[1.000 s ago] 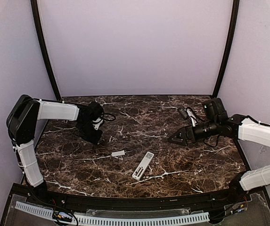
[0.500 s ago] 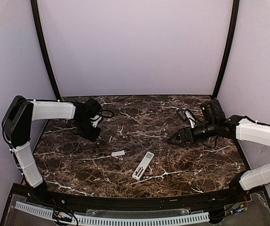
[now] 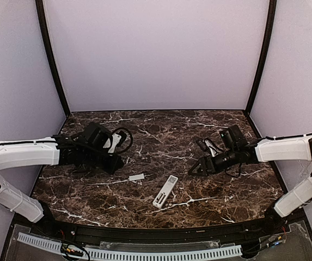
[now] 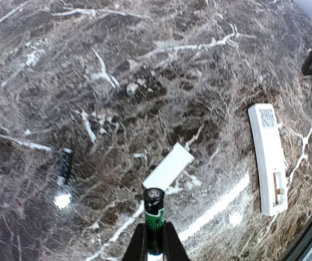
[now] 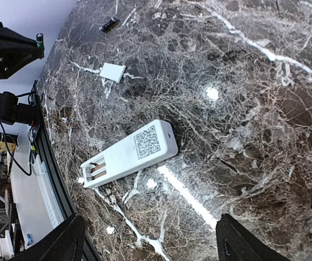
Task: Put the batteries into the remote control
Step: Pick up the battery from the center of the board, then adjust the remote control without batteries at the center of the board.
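Both arms have come in closer; left claw (image 4: 154,244) is clamped on a battery (image 4: 154,209), right claw (image 3: 195,169) is apart, and next the battery likely must line up over the open remote (image 3: 165,191) near the front.

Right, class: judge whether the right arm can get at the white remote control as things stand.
Probably yes: the slim white plastic remote control lies uncovered ahead of the right arm's open fingers, nothing between.

Your counter (image 4: 117,65) looks like polished dark marble, glossy with glare spots; the remote control (image 4: 268,155) is smooth white plastic; the battery (image 4: 154,217) has shiny green wrap, metal cap
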Available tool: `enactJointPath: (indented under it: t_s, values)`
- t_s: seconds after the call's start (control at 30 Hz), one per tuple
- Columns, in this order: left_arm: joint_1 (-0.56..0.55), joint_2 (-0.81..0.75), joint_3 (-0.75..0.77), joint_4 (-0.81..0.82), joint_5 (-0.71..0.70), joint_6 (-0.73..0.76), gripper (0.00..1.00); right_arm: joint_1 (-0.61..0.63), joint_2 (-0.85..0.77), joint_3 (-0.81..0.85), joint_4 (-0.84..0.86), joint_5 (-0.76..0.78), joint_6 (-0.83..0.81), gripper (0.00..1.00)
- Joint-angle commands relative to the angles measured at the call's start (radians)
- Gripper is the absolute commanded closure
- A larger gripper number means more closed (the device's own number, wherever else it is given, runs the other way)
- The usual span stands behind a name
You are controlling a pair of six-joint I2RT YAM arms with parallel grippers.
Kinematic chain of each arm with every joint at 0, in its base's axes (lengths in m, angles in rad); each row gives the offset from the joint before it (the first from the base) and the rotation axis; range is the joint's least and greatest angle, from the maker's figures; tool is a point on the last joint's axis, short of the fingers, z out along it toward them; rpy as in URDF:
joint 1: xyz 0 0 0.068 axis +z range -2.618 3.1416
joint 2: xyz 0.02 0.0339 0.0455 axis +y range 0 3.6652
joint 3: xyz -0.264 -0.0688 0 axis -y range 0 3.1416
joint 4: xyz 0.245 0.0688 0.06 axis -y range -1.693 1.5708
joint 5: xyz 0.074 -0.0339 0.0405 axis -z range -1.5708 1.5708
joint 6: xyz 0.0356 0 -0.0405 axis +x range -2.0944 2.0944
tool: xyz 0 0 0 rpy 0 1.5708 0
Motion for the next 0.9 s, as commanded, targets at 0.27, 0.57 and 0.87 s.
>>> enactJointPath:
  t_s: [0.27,0.57,0.87]
  values:
    - [-0.08,-0.048,-0.117,0.154,0.026,-0.053,0.98,0.04,0.366,0.258,0.135,-0.127,0.0,0.28]
    - [-0.088,-0.044,-0.165,0.204,0.032,-0.066,0.98,0.065,0.525,0.347,0.198,-0.2,-0.009,0.29]
    - [-0.088,-0.04,-0.173,0.204,0.022,-0.058,0.98,0.084,0.639,0.437,0.212,-0.308,0.002,0.33]
